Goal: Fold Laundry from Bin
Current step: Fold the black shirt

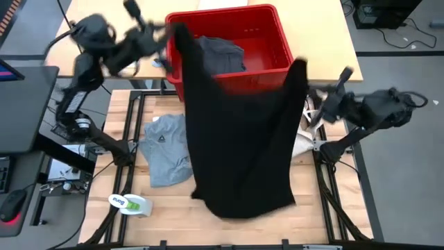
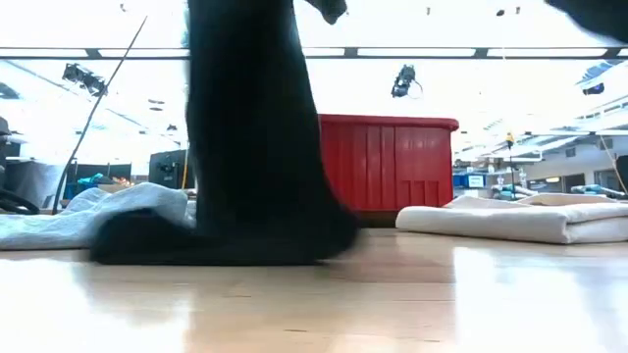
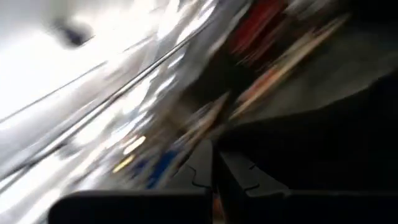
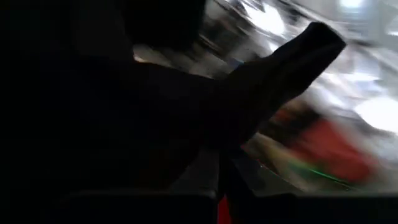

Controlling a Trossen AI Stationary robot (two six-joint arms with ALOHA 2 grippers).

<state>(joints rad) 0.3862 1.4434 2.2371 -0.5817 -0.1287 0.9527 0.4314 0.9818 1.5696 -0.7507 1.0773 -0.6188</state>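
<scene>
Hanging between two grippers, left (image 1: 171, 33) and right (image 1: 302, 68), fingers pinching it: one black garment (image 1: 239, 139); one grey T-shirt (image 1: 165, 149) on the counter (image 1: 166, 208); one red bin (image 1: 267, 38).

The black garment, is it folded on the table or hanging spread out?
Hanging spread: the black garment is held up by the left gripper and right gripper, hem bunched on the table.
</scene>
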